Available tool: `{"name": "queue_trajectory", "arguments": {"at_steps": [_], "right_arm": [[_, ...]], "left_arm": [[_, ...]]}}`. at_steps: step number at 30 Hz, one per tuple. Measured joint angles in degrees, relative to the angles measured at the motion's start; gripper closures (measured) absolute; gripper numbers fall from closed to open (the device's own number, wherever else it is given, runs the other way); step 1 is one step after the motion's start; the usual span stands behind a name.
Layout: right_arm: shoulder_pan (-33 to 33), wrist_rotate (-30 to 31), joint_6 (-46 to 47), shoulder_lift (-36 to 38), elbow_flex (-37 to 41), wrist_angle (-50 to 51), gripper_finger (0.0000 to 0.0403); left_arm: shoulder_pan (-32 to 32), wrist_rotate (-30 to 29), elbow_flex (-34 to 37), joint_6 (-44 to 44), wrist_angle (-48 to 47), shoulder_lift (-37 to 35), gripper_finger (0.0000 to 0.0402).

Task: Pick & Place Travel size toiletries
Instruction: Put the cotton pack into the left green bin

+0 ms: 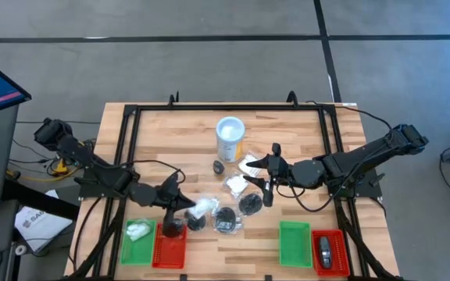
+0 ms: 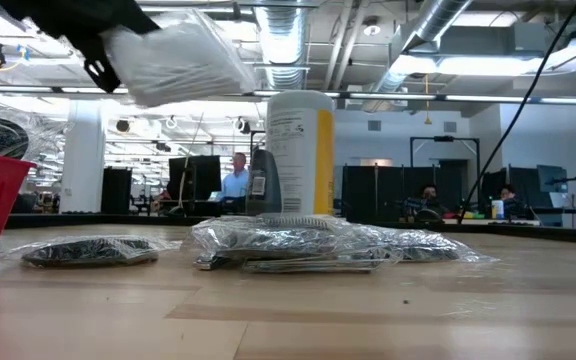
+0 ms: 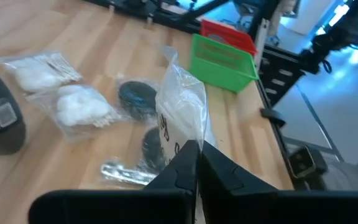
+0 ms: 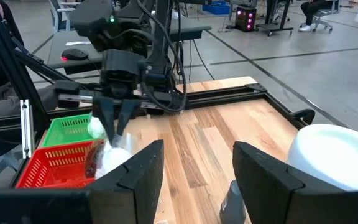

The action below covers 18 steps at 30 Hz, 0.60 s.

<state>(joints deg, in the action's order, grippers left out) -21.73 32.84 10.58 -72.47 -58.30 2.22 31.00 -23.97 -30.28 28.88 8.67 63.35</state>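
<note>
Wooden table [image 1: 287, 133] fills frame centre; left gripper [image 1: 184, 204] lower left, clamped on white packet [image 1: 201, 207]; right gripper [image 1: 270, 176] centre-right, fingers apart, holding nothing.

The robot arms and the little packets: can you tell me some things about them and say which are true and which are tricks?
1. The left gripper has its jaws shut on a clear-wrapped white packet. True.
2. The right gripper is holding a packet too. False: its jaws are open and hold nothing.
3. The white tub with the yellow label stands upright on the table. True.
4. The green tray near the right arm is full of packets. False: it holds nothing.
5. The held packet lies flat on the wood. False: the low view shows it lifted above the table.
</note>
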Motion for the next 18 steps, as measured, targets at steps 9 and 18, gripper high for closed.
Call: {"name": "queue_trajectory", "arguments": {"at_steps": [9, 18], "right_arm": [[-0.01, 0.00, 0.01, 0.00, 0.00, 0.02, 0.0221], [-0.01, 0.00, 0.01, 0.00, 0.00, 0.15, 0.0221]], "left_arm": [[4.94, 1.05, 0.00, 1.57, -1.47, -1.55, 0.0401], [9.44, 3.80, -0.02, 7.14, -5.62, -1.55, 0.0401]]}}
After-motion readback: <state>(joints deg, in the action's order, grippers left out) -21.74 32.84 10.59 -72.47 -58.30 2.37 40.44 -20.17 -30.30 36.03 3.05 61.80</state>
